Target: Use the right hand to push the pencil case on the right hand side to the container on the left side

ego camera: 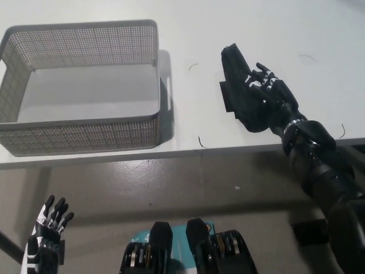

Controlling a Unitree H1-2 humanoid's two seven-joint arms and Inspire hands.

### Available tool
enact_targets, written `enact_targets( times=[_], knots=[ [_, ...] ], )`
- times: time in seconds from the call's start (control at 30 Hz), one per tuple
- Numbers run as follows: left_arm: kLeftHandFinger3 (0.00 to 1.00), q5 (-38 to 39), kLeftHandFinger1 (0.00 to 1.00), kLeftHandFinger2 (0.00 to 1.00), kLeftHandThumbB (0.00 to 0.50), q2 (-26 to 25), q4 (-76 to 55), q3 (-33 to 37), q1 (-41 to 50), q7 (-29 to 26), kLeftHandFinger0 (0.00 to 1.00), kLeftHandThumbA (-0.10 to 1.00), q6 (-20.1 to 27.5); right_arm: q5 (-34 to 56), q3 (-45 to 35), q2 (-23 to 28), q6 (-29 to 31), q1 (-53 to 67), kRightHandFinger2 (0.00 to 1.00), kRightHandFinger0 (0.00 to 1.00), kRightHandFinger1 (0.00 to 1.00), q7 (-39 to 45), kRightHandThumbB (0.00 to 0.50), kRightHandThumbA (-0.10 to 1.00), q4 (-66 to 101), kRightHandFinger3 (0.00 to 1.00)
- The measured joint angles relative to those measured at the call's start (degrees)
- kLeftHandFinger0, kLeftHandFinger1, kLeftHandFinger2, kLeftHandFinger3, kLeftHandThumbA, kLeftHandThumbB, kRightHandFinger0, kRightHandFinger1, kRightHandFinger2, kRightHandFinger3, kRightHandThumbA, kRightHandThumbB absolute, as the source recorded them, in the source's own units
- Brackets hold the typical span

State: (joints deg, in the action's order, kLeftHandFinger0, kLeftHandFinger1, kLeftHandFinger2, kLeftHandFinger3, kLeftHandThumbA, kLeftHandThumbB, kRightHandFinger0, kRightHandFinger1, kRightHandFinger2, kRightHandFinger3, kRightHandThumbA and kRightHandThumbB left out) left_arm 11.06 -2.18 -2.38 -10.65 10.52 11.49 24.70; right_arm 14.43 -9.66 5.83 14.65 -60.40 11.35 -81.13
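Black right hand [263, 94] is on edge, gripping nothing, against the right side of the black fabric pencil case [236, 85] at centre right — placed to shove it toward the grey mesh metal basket [85, 136] upper left; white left hand [48, 231] idles open, lower left.

no text, label, brand, number or sign can be read anywhere in view.

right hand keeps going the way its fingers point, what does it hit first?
The right hand already lies against the black pencil case, fingers aimed up-left. Beyond the case that line crosses bare white table, seemingly passing behind the mesh basket's far right corner, though depth is unclear.
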Motion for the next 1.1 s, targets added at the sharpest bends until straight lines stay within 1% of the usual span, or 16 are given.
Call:
enact_targets(
  times=[0.1,0.17,0.3,0.37,0.4,0.57,0.67,0.8,0.87,0.93,0.97,1.07,1.1],
  knots=[
    [1.00,0.00,1.00,1.00,0.415,0.11,-0.16,0.01,-0.03,0.24,1.00,1.00,0.01,-0.42,0.63,-0.67,-0.11,-0.44,1.00,1.00,1.00,-0.46,0.363,1.00,-0.18,1.00],
    [1.00,0.01,1.00,1.00,0.414,0.14,-0.17,0.01,-0.04,0.32,1.00,1.00,0.01,-0.87,0.97,-1.15,-0.16,-0.66,1.00,1.00,1.00,-0.65,0.382,1.00,-0.26,1.00],
    [1.00,0.02,1.00,1.00,0.417,0.13,-0.17,-0.15,-0.10,0.56,1.00,1.00,0.01,-1.66,1.63,-2.32,-0.42,-1.48,1.00,1.00,1.00,-1.15,0.340,1.00,-0.57,1.00],
    [1.00,0.02,1.00,1.00,0.415,0.13,-0.21,-0.23,-0.19,0.59,1.00,1.00,0.01,-1.91,1.75,-3.05,-0.49,-1.79,1.00,1.00,1.00,-1.21,0.348,1.00,-0.67,1.00],
    [1.00,0.02,1.00,1.00,0.412,0.14,-0.26,-0.24,-0.19,0.59,1.00,1.00,0.01,-1.98,1.75,-3.41,-0.50,-1.88,1.00,1.00,1.00,-1.23,0.360,1.00,-0.70,1.00],
    [1.00,-0.02,1.00,1.00,0.420,0.13,-0.99,-0.36,-0.42,0.84,1.00,1.00,0.02,-2.24,1.58,-5.78,-0.62,-2.33,1.00,1.00,1.00,-1.44,0.352,1.00,-0.78,1.00],
    [1.00,0.00,1.00,1.00,0.420,0.12,-1.07,-0.47,-0.60,1.01,1.00,1.00,0.03,-2.20,1.27,-7.11,-0.73,-2.64,1.00,1.00,1.00,-1.46,0.374,1.00,-0.78,1.00],
    [1.00,0.00,1.00,1.00,0.422,0.13,-1.07,-0.85,-0.92,1.21,1.00,1.00,0.04,-2.06,0.29,-8.98,-1.10,-2.93,1.00,1.00,1.00,-1.51,0.375,1.00,-0.79,1.00],
    [1.00,0.00,1.00,1.00,0.427,0.13,-1.07,-1.04,-1.07,1.26,1.00,1.00,0.05,-2.04,-0.09,-9.65,-1.32,-3.02,1.00,1.00,1.00,-1.53,0.387,1.00,-0.79,1.00],
    [1.00,0.01,1.00,1.00,0.434,0.12,-1.07,-1.27,-1.14,1.33,1.00,1.00,0.05,-1.98,-0.45,-10.08,-1.53,-3.04,1.00,1.00,1.00,-1.51,0.375,1.00,-0.79,1.00],
    [1.00,0.01,1.00,1.00,0.429,0.11,-1.08,-1.38,-1.15,1.38,1.00,1.00,0.06,-1.92,-0.65,-10.33,-1.56,-3.04,1.00,1.00,1.00,-1.51,0.385,1.00,-0.79,1.00],
    [1.00,-0.02,1.00,1.00,0.430,0.11,-1.09,-1.82,-1.31,1.42,1.00,1.00,0.06,-1.59,-1.29,-11.31,-1.63,-3.04,1.00,1.00,1.00,-1.53,0.386,1.00,-0.80,1.00],
    [1.00,-0.03,1.00,1.00,0.438,0.11,-1.09,-1.89,-1.39,1.44,1.00,1.00,0.06,-1.52,-1.39,-11.46,-1.64,-3.04,1.00,1.00,1.00,-1.55,0.385,1.00,-0.80,1.00]
  ],
)
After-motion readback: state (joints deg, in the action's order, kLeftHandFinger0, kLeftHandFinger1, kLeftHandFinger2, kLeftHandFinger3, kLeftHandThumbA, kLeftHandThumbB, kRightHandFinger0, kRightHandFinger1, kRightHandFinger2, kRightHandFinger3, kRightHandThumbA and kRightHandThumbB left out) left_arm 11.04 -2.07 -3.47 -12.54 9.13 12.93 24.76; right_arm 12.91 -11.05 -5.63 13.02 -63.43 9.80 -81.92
